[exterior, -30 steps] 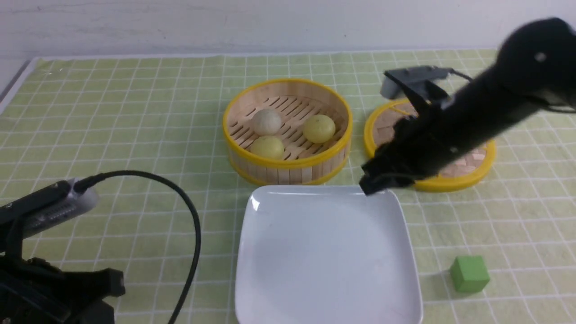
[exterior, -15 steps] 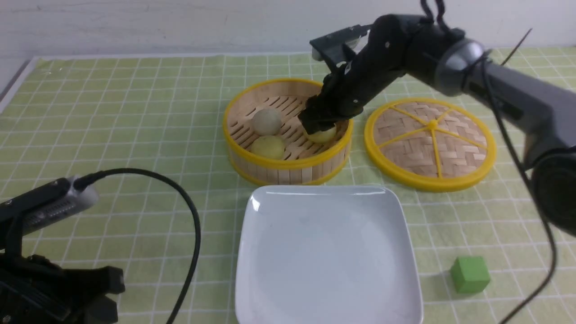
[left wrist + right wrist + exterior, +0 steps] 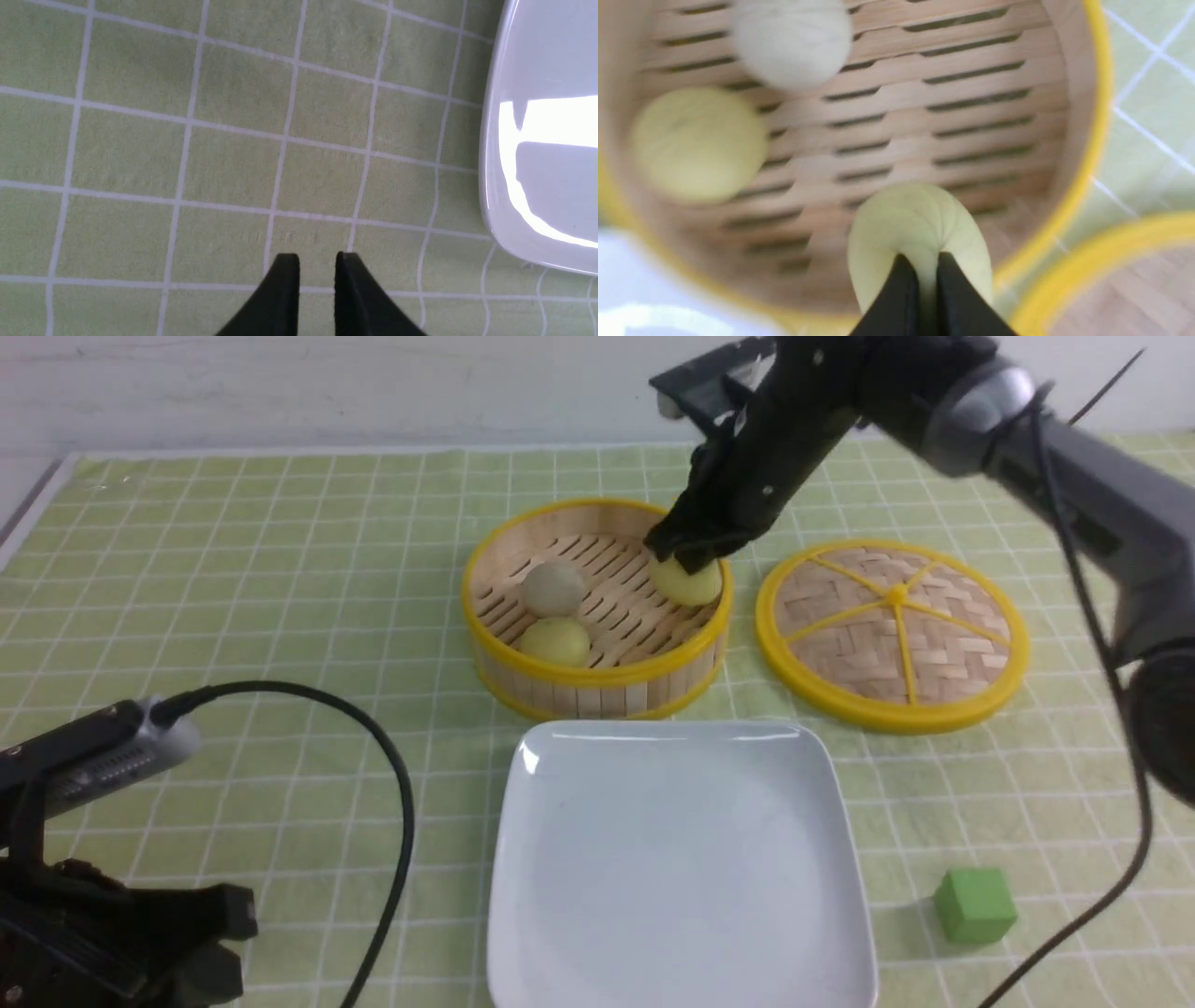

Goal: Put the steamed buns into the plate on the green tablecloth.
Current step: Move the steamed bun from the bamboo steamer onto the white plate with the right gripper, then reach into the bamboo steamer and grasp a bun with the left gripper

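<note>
Two steamed buns lie in the bamboo steamer basket: a greyish-white one and a pale yellow one. My right gripper is shut on the third, pale yellow bun, pinching its top just above the basket floor by the right rim. The white square plate sits empty on the green tablecloth, nearer than the basket. My left gripper hovers over bare cloth left of the plate, its fingers slightly open and holding nothing.
The woven round lid lies flat to the right of the basket. A green cube rests on the cloth right of the plate's near corner. My left arm and its cable fill the near left corner.
My right arm swung from the plate's far right corner into the basket, closed on the right yellow bun and raised it a little. The left arm stayed put.
</note>
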Controlling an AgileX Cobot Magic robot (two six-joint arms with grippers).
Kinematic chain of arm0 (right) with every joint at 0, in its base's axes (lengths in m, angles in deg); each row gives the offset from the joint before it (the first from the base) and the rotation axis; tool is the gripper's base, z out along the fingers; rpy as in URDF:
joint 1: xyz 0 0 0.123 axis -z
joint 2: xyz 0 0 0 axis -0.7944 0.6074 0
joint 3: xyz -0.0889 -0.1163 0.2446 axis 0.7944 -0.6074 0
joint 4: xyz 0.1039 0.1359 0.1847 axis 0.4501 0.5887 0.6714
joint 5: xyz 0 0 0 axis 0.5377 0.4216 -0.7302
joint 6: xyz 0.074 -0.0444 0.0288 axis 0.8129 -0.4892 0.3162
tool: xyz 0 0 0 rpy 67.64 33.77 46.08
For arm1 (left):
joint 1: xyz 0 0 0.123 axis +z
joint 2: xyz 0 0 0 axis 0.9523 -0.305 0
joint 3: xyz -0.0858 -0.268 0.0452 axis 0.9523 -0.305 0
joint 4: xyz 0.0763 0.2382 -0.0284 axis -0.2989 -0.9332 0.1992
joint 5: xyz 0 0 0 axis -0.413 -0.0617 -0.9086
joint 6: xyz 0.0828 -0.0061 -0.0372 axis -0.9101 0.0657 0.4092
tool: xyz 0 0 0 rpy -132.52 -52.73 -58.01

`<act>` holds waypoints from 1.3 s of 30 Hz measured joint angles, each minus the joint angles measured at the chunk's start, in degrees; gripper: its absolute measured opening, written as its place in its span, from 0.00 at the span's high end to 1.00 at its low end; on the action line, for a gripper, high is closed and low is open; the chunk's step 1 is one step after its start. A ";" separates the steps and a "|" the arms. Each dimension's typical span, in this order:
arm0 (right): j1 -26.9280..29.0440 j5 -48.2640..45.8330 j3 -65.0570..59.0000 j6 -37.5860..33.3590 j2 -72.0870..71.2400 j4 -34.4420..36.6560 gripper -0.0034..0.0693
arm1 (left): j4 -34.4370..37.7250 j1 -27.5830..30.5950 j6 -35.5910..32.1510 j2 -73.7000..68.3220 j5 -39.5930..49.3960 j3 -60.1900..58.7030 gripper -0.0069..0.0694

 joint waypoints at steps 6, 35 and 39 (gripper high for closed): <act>0.00 -3.47 -6.69 3.90 -17.76 -4.04 0.93 | -0.13 0.00 0.00 -0.02 -0.07 0.00 0.72; -4.67 3.55 -53.44 8.50 -26.51 1.87 0.27 | -0.41 0.00 0.00 -0.13 -1.68 0.00 0.69; -4.54 -0.86 -51.50 8.50 -29.82 -0.65 0.39 | -0.47 0.00 -0.11 -0.13 -2.52 0.00 0.68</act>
